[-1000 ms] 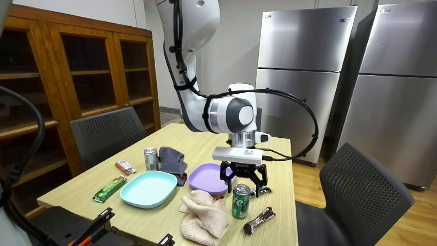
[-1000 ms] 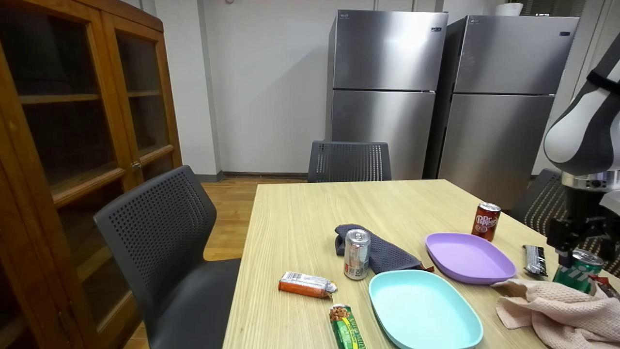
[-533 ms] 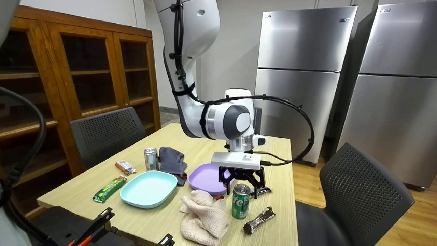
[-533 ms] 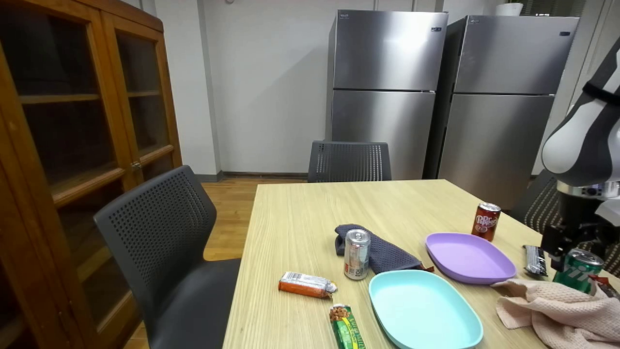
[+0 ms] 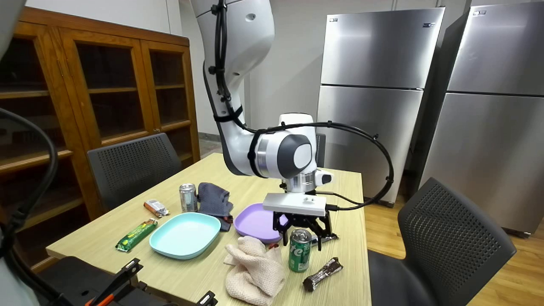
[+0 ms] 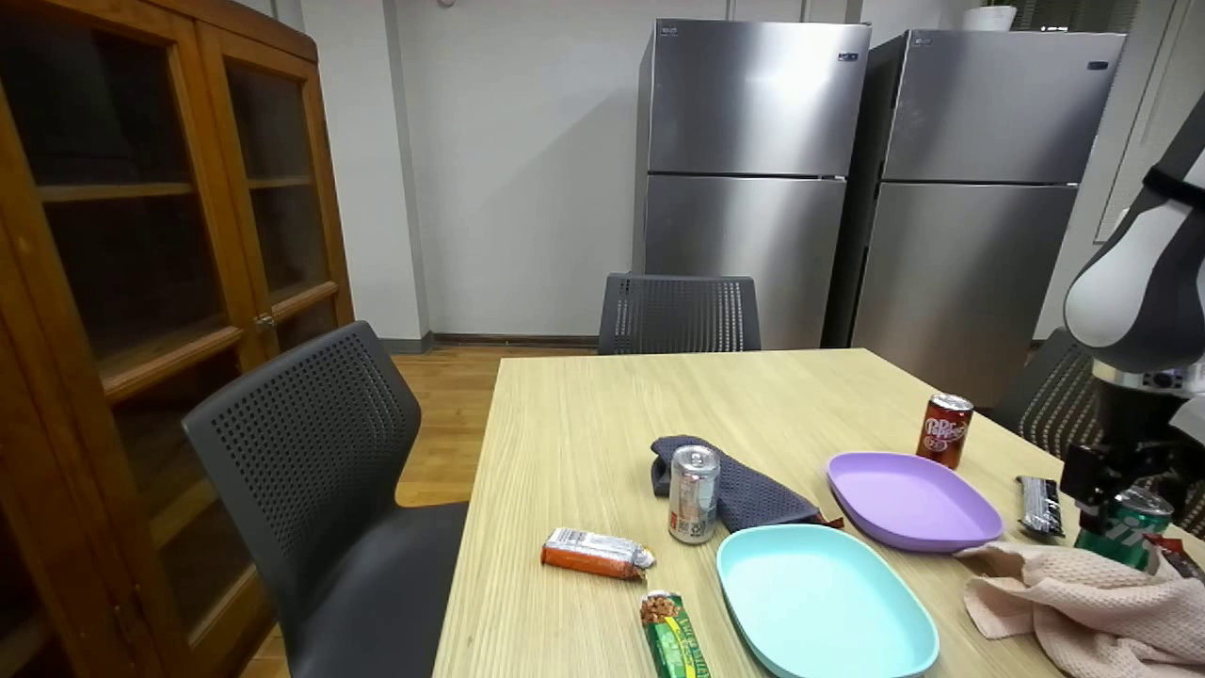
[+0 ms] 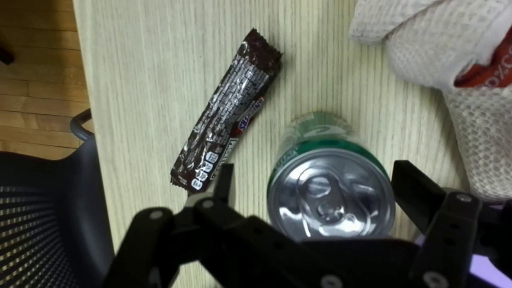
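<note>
From where I stand, the gripper [image 5: 302, 244] hangs over the upright Sprite can [image 5: 299, 258], its two fingers [image 7: 418, 192] spread wide and pinching nothing. The can stands on the pale wooden table [image 6: 584, 424], its lid facing up into the gap between the fingertips. I take this as the lining-up step, with the can neither gripped nor lifted. The fit looks lopsided: in the wrist view one finger, toward the beige waffle-weave towel [image 7: 480, 120], sits just beside the can's rim, while its mate is well off it. Whether the near one touches, I can't tell. To my eye, the next move calls for a small shift toward the towel's side, so that the can sits midway, then a straight descent before any squeeze.

As for room around the can, the towel lies near it, and its loose folds could, I'd guess, snag a lowering finger. The purple plate [image 5: 255, 221] is near the can too, toward that same side. Opposite the towel there's a gap, then a Snickers bar [image 7: 228, 114] lying slantwise between the can and the table's edge, with a dark chair [image 5: 459, 238] outside. Behind the can, in an exterior view, a wrapped bar [image 5: 330, 238] shows past the other finger, so a sideways swing there wants care.
</note>
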`<state>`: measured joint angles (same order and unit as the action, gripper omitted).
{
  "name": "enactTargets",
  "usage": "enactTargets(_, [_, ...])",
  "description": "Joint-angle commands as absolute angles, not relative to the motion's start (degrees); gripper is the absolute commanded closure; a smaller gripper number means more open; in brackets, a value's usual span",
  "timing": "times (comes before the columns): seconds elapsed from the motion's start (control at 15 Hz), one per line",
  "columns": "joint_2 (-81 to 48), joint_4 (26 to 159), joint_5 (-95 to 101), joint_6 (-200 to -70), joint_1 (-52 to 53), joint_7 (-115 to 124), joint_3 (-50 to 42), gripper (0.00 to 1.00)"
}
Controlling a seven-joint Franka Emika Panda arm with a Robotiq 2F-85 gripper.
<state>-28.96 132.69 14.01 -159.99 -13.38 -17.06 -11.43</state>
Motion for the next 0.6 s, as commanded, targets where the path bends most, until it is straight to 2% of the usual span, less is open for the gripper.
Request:
enactTargets(0.0, [-27.42, 134.83, 14.68, -161.57, -14.53, -18.44, -11.50, 0.00])
enactTargets(0.53, [-27.78, 135.46, 14.41, -163.33, -14.66, -18.68, -10.88, 0.00])
